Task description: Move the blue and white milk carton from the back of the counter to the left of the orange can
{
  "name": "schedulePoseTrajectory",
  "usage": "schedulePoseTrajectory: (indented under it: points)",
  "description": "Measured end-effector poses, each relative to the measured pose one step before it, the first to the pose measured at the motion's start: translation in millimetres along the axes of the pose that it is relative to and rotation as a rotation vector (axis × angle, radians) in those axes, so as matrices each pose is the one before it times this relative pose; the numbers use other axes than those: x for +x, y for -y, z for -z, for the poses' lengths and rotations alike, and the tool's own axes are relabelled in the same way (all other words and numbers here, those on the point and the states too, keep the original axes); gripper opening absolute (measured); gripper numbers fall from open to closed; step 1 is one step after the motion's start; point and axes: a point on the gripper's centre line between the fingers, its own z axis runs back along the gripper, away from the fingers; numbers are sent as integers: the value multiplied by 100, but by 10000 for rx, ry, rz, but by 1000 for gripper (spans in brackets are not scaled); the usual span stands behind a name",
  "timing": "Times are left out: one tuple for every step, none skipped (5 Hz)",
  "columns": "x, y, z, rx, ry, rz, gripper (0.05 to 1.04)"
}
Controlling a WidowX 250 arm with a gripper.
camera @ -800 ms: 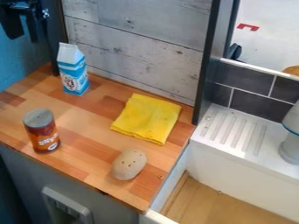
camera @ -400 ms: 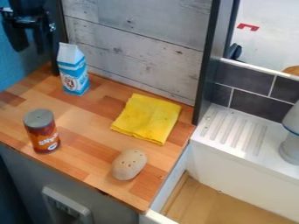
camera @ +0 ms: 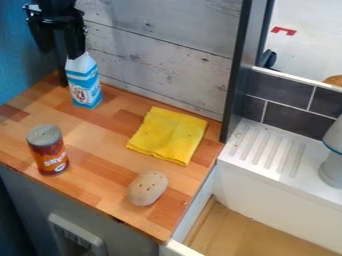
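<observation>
Pincer: The black pincer (camera: 60,53) hung at the top left, over the back corner. Its two fingers were wide apart, and it had hold of nothing.
Carton: The blue and white carton (camera: 85,87) stood up straight at the back left, by the dark post (camera: 61,68). One finger was in front of its white top. I could not tell if they touched.
Can: The red-brown can (camera: 48,154) with a grey top stood up near the front left edge, well apart from the carton.
Cloth: The yellow cloth (camera: 168,135) lay flat and folded, to the right of the carton, near the grey wood wall (camera: 157,45).
Lump: The tan lump (camera: 147,188) with little dark holes lay in front of the cloth, apart from it.
Surface: All four things were on the brown wood surface (camera: 93,137).
Right side: There was a white ledge (camera: 304,172) with long grooves, and dark tiles (camera: 287,120) behind it. A pale thing (camera: 332,170) with a blue line stood on the ledge at the edge of the view.
</observation>
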Motion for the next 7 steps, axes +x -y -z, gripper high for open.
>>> schedulePoseTrajectory:
  points:
    - [1520,211,496,355,13,-396,1001]
    - [1149,-310,-455,338,114,-368,1001]
    - [1021,-309,-9,51,82,-325,1001]
    - [594,-601,34,270,-133,-196,1001]
    - [185,-20,767,-24,-214,-134,1001]
    - [79,-78,173,50,22,-40,1001]
    - [-525,132,1022,-34,-274,-4,1001]
